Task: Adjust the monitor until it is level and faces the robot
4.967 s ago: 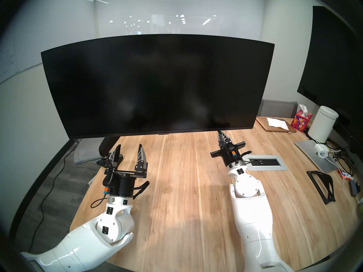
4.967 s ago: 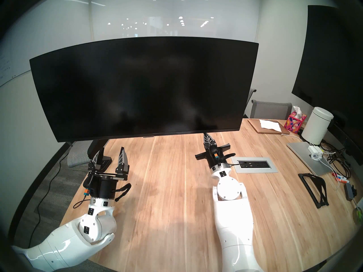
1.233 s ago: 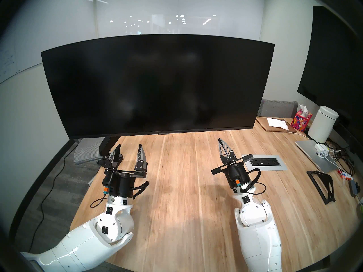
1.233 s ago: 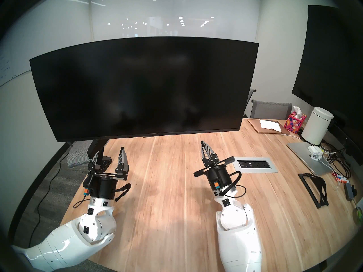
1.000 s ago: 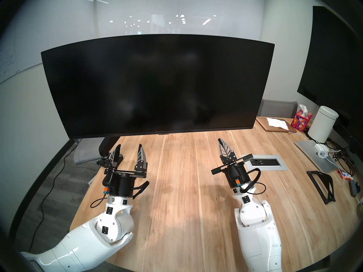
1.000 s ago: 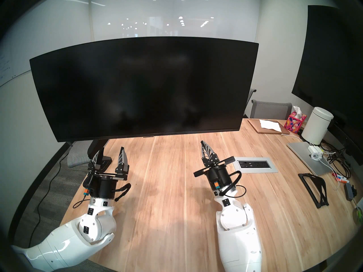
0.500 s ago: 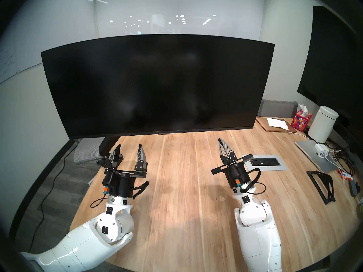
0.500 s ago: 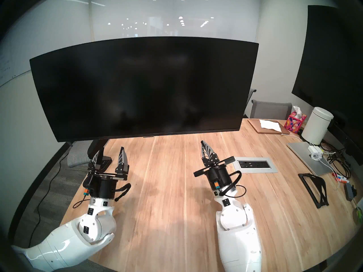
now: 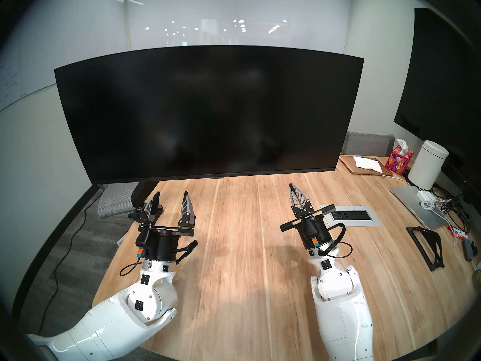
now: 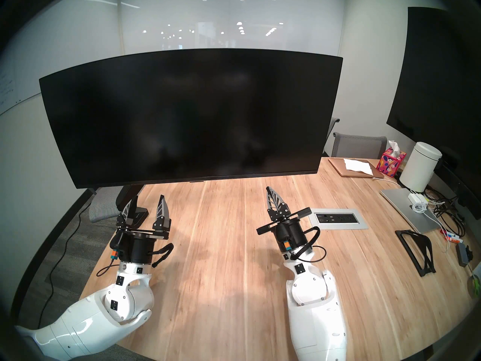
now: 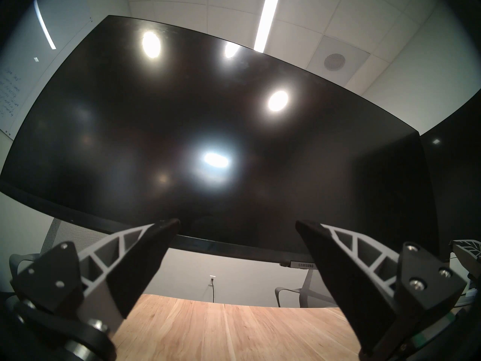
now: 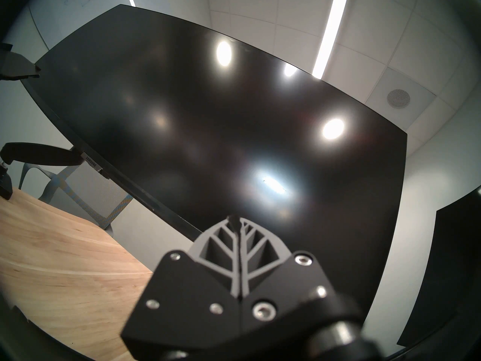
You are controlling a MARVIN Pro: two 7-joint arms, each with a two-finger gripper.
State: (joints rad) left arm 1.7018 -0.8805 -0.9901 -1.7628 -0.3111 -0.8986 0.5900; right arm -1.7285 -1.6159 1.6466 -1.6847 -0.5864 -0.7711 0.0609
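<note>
wood table | monitor at 12, looks level | our right gripper backed off, pinched empty | left gripper gaping, empty

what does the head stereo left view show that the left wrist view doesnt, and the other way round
Only the head stereo left view shows both white arms, the silver laptop, the white canister, the tissue box and the table's power outlet panel.

Only the left wrist view shows the ceiling light strip, the ceiling speaker grille, lamp glare on the screen and the brand label under the bezel.

Both show the dark monitor, the open left gripper short of it, and the wooden table.
</note>
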